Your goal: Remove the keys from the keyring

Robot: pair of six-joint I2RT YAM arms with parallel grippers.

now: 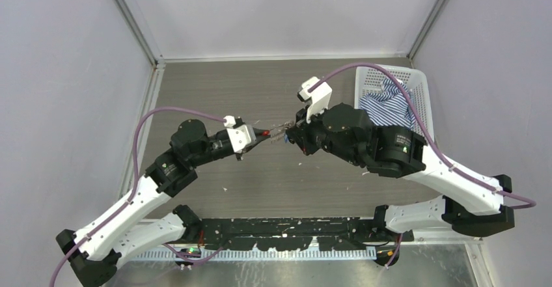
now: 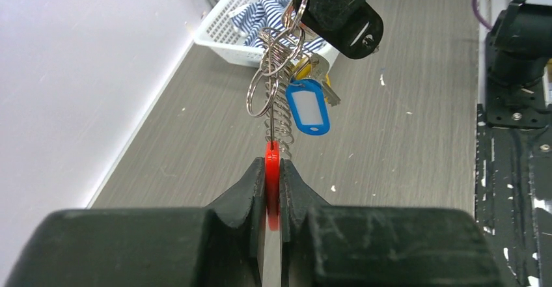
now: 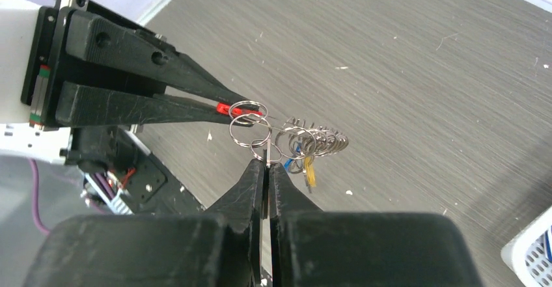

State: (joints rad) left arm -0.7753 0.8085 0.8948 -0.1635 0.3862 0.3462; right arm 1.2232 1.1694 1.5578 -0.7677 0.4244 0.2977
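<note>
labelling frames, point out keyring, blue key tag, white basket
keyring (image 2: 272, 170), left wrist view, red section
blue key tag (image 2: 307, 107), left wrist view, white insert
white basket (image 2: 226, 45), left wrist view, side wall

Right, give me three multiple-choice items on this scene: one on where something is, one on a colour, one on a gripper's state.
1. Where does the white basket stand?
A) at the far right corner of the table
B) between the arm bases
C) at the near left edge

2. What colour is the tag hanging from the keyring?
A) green
B) blue
C) pink

3. What is the left gripper doing?
A) open above the table
B) shut on the keyring's red section
C) shut on a cloth

Answers: 1 A, the top view shows it in that corner; 2 B, the left wrist view shows it blue; 3 B, it clamps the red piece.
</note>
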